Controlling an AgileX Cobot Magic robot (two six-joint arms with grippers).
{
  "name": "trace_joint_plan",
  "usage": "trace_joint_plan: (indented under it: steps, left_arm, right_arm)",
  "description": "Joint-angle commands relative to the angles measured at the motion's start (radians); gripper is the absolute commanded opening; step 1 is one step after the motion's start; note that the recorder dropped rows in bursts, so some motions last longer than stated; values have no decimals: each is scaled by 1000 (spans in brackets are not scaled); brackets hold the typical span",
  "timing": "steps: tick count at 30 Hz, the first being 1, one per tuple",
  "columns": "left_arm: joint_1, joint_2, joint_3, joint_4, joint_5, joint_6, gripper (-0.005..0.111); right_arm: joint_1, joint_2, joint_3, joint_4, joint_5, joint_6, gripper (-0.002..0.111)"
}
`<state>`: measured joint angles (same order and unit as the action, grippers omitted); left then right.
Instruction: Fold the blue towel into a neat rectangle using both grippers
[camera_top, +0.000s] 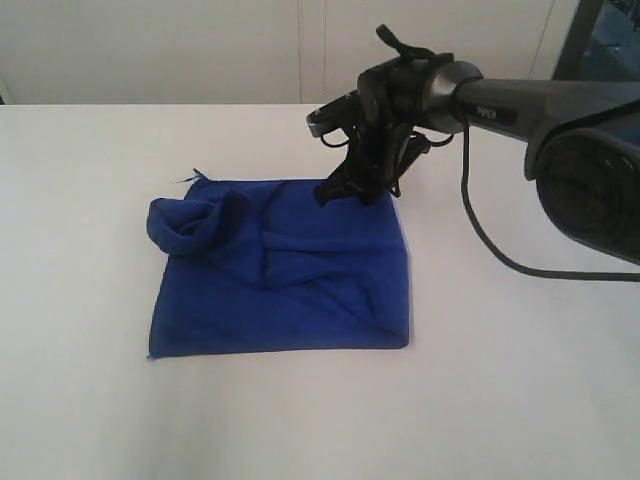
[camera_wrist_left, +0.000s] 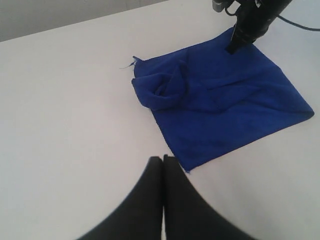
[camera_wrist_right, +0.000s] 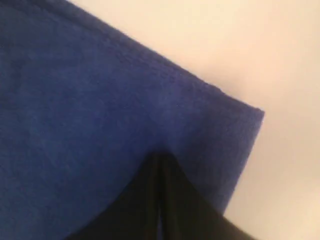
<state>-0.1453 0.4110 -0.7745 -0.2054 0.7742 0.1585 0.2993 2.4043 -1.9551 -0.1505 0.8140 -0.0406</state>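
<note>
The blue towel (camera_top: 300, 290) lies on the white table, roughly square, with a bunched, rolled-up lump (camera_top: 195, 225) at its far left corner and creases across the middle. My right gripper (camera_top: 333, 193) points down at the towel's far edge with its fingers shut; the tips (camera_wrist_right: 161, 156) pinch the cloth (camera_wrist_right: 100, 100) near a corner. My left gripper (camera_wrist_left: 163, 158) is shut and empty, held above bare table just off a corner of the towel (camera_wrist_left: 225, 105). It does not appear in the exterior view.
The right arm's bulky body (camera_top: 590, 180) and its black cable (camera_top: 480, 230) hang over the table to the right of the towel. White table (camera_top: 90, 200) surrounds the cloth on all sides. A pale wall stands behind.
</note>
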Motion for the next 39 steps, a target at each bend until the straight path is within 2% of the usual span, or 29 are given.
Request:
trace_joint_plan:
  steps: [1, 7, 12, 16, 19, 25, 29, 33, 39]
  left_arm:
    - [-7, -5, 5, -2, 4, -1, 0]
    - [-7, -5, 5, -2, 4, -1, 0]
    - [-7, -5, 5, -2, 4, -1, 0]
    - [-7, -5, 5, -2, 4, -1, 0]
    - [-7, -5, 5, -2, 4, -1, 0]
    - [-7, -5, 5, -2, 4, -1, 0]
    - [-7, -5, 5, -2, 4, -1, 0]
    - [-7, -5, 5, -2, 4, -1, 0]
    - [-7, -5, 5, -2, 4, -1, 0]
  right_arm:
    - [-49, 37, 3, -74, 62, 72, 0]
    - [-92, 18, 3, -143, 407, 107, 0]
    - [-90, -87, 97, -72, 407, 86, 0]
    - [-90, -215, 214, -72, 407, 64, 0]
    - [-90, -318, 236, -72, 407, 41, 0]
    - [-90, -283, 287, -72, 95, 41, 0]
    - [-101, -201, 338, -180, 1, 137, 0]
    - [-132, -158, 340, -195, 1, 211, 0]
    - [-152, -159, 340, -197, 239, 204, 0]
